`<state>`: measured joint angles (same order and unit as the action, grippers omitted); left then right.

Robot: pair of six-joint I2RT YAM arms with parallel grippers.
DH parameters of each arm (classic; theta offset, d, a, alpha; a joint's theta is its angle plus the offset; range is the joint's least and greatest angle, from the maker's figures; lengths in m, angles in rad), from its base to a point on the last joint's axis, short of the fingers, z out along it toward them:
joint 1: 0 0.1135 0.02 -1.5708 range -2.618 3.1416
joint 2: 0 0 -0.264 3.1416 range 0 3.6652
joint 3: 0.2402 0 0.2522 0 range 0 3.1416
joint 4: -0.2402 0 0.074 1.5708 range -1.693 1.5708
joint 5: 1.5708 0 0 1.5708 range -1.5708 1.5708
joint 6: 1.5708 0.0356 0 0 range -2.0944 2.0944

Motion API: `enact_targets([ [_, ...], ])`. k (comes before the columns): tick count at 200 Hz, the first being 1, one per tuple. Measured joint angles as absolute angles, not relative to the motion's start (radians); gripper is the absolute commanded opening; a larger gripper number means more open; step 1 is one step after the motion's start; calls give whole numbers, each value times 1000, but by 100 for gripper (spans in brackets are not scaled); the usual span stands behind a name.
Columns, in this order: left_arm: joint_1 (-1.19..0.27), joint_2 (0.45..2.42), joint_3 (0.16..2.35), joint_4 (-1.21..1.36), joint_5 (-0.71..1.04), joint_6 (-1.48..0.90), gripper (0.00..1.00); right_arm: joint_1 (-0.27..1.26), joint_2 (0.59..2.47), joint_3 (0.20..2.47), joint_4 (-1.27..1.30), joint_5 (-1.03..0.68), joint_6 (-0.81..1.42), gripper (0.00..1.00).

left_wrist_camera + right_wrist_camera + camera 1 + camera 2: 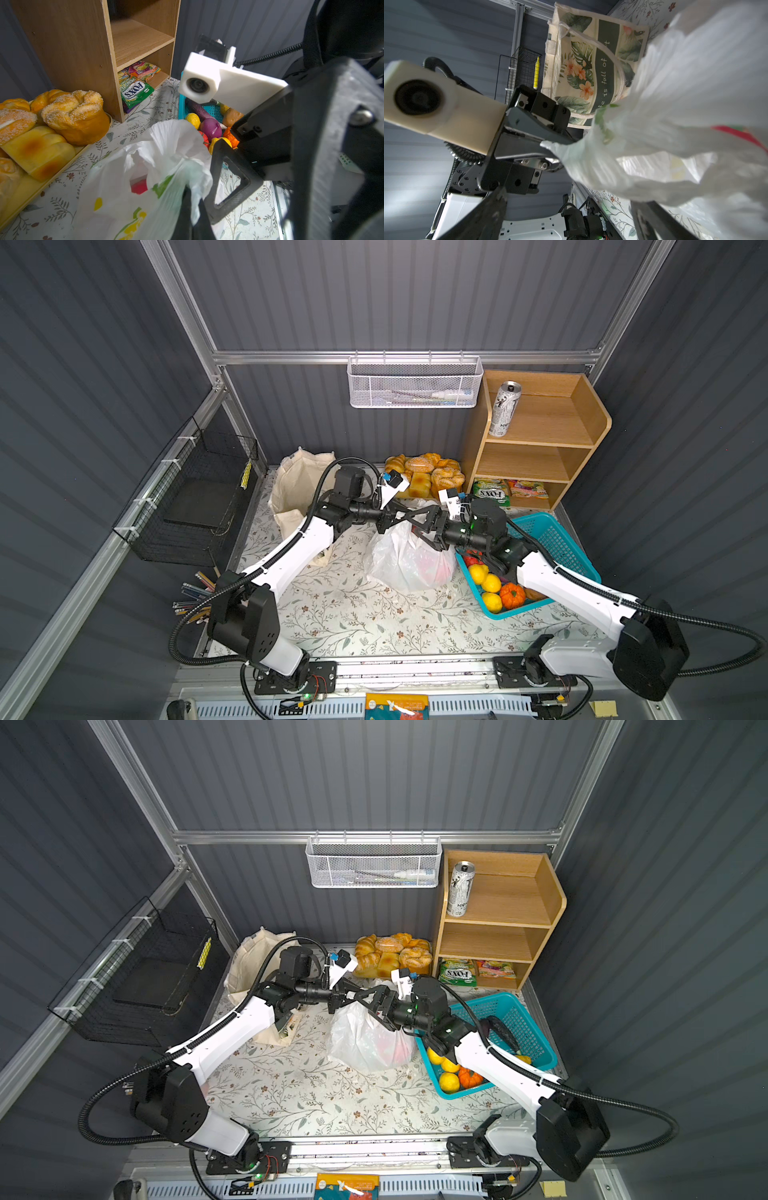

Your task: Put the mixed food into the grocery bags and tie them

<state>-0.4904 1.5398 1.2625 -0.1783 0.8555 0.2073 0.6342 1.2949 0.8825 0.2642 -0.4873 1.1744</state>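
Floral mat (pixel 353 622) spreads below, grey ribbed walls (pixel 374 302) close round it. My left gripper (pixel 190 199) is clamped hard on a bunched handle of the plastic bag (pixel 409 564); the right wrist view shows the film drawn to a thin twist where my jaws pinch it. My right gripper (pixel 417 526) faces it from the other side, jaws spread wide and gripping nothing. Its fingers (pixel 215 176) stand to either side of the bag's gathered top, and in both top views the two grippers meet tip to tip above the bag.

The bag sits in the middle of the mat, bulging, with a red shape (pixel 139 187) showing through a gap in the film; what it is I cannot tell. Left of it, near the back wall, the tote (pixel 297 485) slumps upright, leafy print on its side. Just beside the bag on the right is the basket (pixel 557 539), lemons (pixel 491 583) in its near corner. Behind the bag lie bread rolls (pixel 424 472). The can (pixel 504 410) stands upright on the top level of the shelf (pixel 590 406), well apart from both bags, with sweet packets (pixel 492 491) in the bottom compartment.
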Motion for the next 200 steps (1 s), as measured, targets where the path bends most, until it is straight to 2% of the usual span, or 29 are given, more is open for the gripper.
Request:
enact_targets([
  [77,-490,1540,1262,-178,856,207,0,569,1296,876,269,-455,1174,92],
  [200,-490,1540,1262,-187,864,209,0,551,1346,862,294,-445,1174,91],
])
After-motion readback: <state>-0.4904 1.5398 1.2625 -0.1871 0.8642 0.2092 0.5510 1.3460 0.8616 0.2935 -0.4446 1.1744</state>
